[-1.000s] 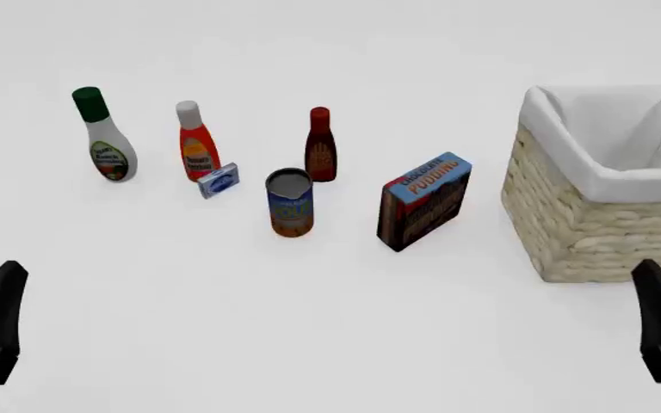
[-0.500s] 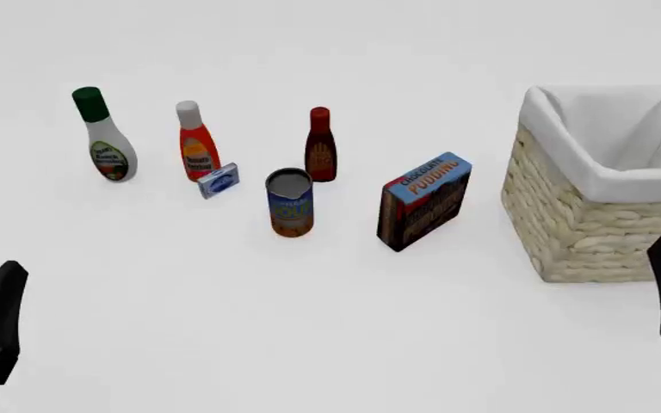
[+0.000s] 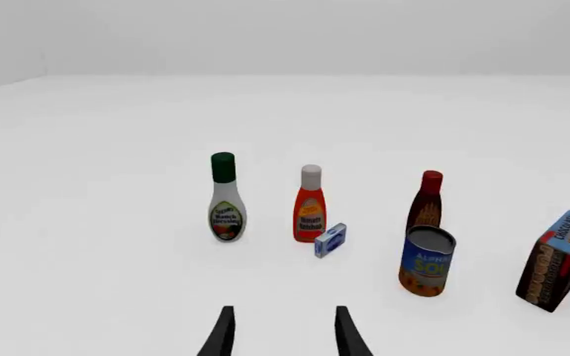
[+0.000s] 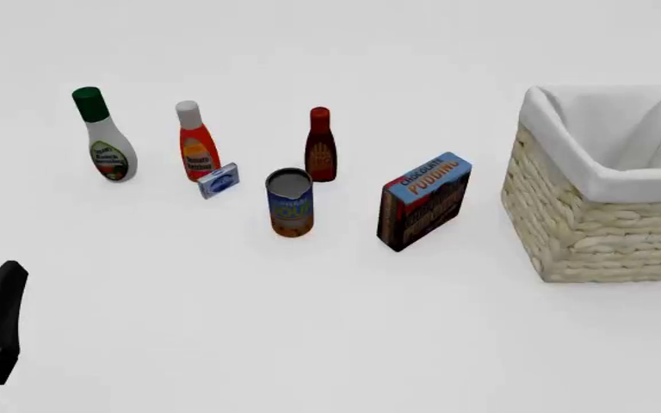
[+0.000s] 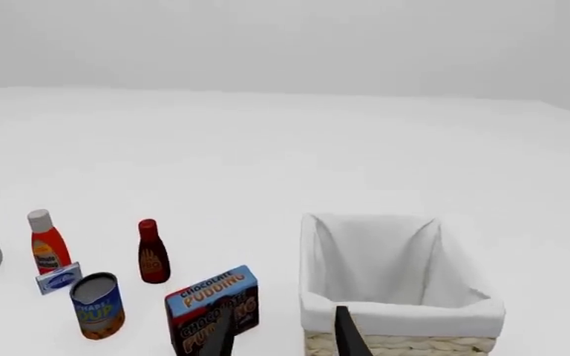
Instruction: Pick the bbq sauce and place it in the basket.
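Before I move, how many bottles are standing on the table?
3, in a row: the green-capped white bottle far left, the white-capped orange-red bottle beside it, and the bbq sauce behind the soup can. None looks hidden.

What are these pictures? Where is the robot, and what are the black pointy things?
It is a pretend robot inside a computer, with two arms. One picture looks down at the table from above. The other two come from little cameras on each arm. The black points are its pinchers: the left gripper and the right gripper. Both are open and hold nothing. On the table stand the bbq sauce, a white bottle with a green cap, an orange-red bottle, a small blue packet, a can, a pudding box and the basket.
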Motion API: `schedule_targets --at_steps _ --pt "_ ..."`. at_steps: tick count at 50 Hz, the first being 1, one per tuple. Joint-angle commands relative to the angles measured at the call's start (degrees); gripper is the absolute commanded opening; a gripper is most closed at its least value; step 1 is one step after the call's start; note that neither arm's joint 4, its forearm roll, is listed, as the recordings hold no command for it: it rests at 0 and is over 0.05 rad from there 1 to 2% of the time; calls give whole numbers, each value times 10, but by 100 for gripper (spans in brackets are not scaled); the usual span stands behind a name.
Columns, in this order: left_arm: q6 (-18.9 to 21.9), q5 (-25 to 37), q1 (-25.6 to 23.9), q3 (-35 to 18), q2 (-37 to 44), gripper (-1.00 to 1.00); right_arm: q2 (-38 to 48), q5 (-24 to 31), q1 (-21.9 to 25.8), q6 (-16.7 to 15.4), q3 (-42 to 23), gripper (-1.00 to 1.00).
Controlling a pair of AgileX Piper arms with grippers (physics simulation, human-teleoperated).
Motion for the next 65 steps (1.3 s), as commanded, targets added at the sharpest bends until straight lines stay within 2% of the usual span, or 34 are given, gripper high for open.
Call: schedule_targets --at_steps 1,10,14,19,21,23,24,26,39,44,53,54,56,61,62,65 --pt "0 0 0 0 0 100 91 21 21 -30 -94 100" --pt "0 0 0 0 0 100 165 34 27 -27 -157 100" --pt "0 0 0 0 0 100 221 48 49 -14 -195 100" --pt "0 0 0 0 0 100 262 64 74 -20 -232 100" --pt "0 0 0 0 0 100 286 72 83 -23 -254 100" --pt "0 0 0 0 0 100 312 77 91 1 -279 100" --pt "0 0 0 0 0 100 396 73 122 -2 -342 100" --pt "0 0 0 0 0 100 422 75 132 4 -363 100" --pt "0 0 0 0 0 100 554 97 168 -29 -490 100" --pt "0 0 0 0 0 100 603 125 200 -18 -542 100" --pt "0 0 0 0 0 100 673 160 216 -15 -611 100" --pt "0 0 0 0 0 100 728 181 221 -26 -670 100" --pt "0 0 0 0 0 100 772 200 234 -37 -717 100" --pt "0 0 0 0 0 100 805 222 243 -39 -759 100" --pt "0 0 0 0 0 100 837 245 253 -36 -803 100" --pt "0 0 0 0 0 100 860 259 259 -32 -833 100"
